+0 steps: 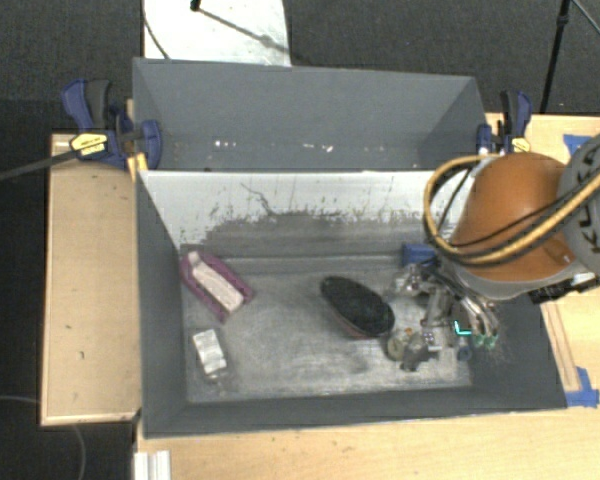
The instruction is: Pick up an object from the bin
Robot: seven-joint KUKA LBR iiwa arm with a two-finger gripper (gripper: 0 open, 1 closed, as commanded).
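Camera view: pink-purple box (pixel 216 284) far left of black oval thing (pixel 357 306); small pale block (pixel 209 351) left-front of oval, all on bin (pixel 280 208) floor. Gripper (pixel 416 348) low, just right of oval, beside it, not over it. Judgement: shift toward oval, straddle its narrow width before closing. Gripper's opening: cannot tell; nothing seen held.

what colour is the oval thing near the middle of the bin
Black: the oval thing shows best in the camera view.
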